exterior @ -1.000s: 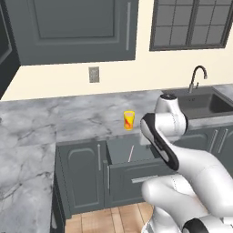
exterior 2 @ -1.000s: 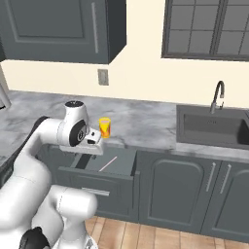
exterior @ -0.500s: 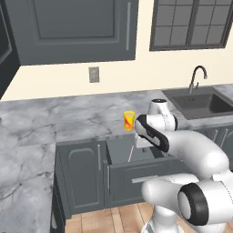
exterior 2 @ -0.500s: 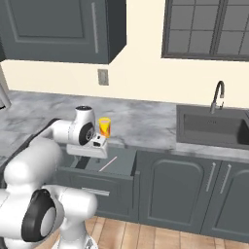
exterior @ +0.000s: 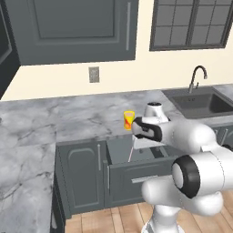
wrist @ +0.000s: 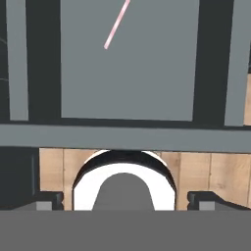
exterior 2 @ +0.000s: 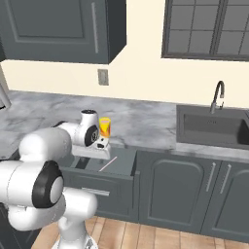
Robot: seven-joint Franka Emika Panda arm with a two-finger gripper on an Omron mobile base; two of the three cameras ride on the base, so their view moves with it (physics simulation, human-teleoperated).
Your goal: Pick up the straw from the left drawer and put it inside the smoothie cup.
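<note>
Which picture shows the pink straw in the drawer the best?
The right base view: the straw lies whole on the floor of the open left drawer. The hand view shows only one end of it, cut off at the top edge. In the left base view, it is a thin sliver.

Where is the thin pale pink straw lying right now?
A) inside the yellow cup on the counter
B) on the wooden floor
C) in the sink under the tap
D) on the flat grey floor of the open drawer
D: the thin pale pink straw lies loose on the flat grey floor of the open dark grey drawer, while the small yellow cup stands apart on the marble counter behind it.
</note>
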